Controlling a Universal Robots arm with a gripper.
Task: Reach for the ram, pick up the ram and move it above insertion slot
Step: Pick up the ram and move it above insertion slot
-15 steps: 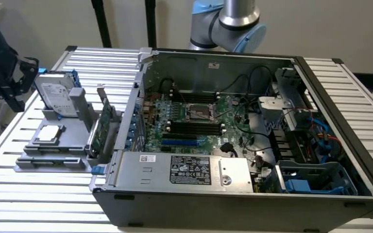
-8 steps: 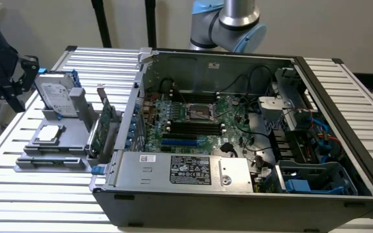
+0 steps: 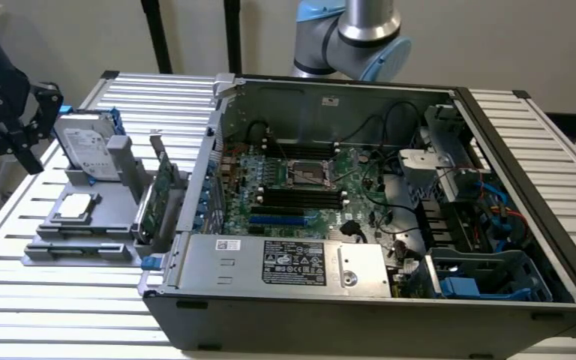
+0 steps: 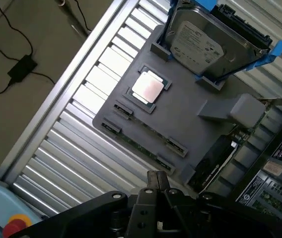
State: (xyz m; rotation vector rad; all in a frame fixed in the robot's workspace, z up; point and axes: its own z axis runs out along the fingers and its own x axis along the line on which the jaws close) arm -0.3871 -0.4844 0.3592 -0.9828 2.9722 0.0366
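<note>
The pincer (image 4: 156, 178) is hanging with its fingers pressed together, clamping nothing, and is pointing down over the slatted counter (image 4: 66, 139) by the near edge of the grey holder (image 4: 190, 124). The ram (image 4: 140, 141) is standing on its long side along that edge, sitting between small end clips, near the fingertips but apart from them. Past it, a silver chip (image 4: 147, 88) is resting in a square recess in the holder. Further on, a drive (image 4: 205, 42) is leaning tilted in a blue-edged cradle.

In the exterior view, a card (image 3: 158, 206) is standing on edge at the holder's side nearest the open case (image 3: 368, 300), and the holder is sitting on the counter to the exterior view's left of that case. Inside the case, the black slots (image 3: 298, 196) are running side by side on the board (image 3: 353, 161), well apart from the ram. The arm (image 3: 353, 34) is rising behind the case.
</note>
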